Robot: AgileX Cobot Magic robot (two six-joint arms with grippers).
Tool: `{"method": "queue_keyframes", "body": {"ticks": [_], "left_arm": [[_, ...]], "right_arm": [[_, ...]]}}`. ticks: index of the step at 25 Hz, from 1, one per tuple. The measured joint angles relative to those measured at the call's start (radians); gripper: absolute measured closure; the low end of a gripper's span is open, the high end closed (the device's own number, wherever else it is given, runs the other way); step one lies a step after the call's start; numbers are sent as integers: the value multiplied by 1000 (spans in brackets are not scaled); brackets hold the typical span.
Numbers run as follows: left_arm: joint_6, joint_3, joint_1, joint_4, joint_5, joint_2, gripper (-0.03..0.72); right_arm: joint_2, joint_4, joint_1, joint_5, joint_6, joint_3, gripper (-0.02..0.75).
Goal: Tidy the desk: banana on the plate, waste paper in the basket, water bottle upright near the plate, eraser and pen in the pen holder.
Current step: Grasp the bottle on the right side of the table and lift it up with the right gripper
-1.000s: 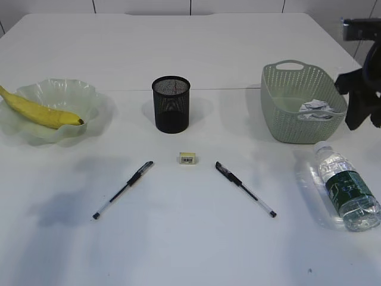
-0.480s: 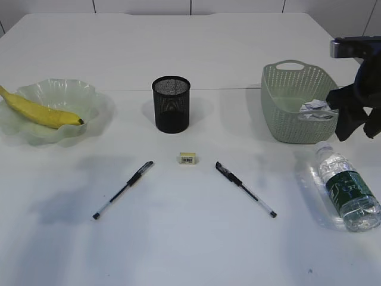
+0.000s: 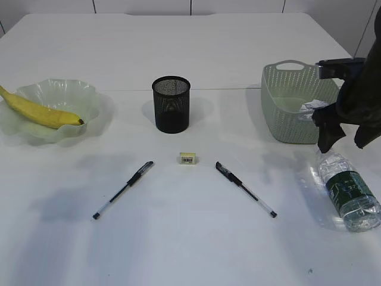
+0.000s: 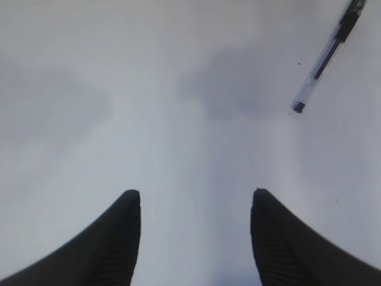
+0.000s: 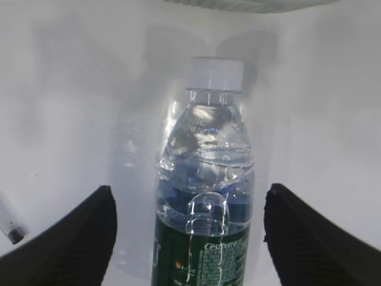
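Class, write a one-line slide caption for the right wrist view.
Open right gripper poised over the water bottle lying on its side on the white desk, cap toward the basket.

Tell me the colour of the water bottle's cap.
White. The water bottle lies on its side; its cap shows best in the right wrist view.

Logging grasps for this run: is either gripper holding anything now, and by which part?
Nothing is held. The right gripper is open astride the lying water bottle; the left gripper is open and empty.

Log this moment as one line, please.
banana on plate | waste paper in basket | water bottle lying flat | right pincer open over it | pens, eraser loose
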Motion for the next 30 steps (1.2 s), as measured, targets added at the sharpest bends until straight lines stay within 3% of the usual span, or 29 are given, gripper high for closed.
{"method": "queue_keyframes", "body": {"ticks": [30], "left_arm": [[2,0,0,-15,-43,0,291]], "right_arm": [[187,-24,0,-92,0,-4,149]]}}
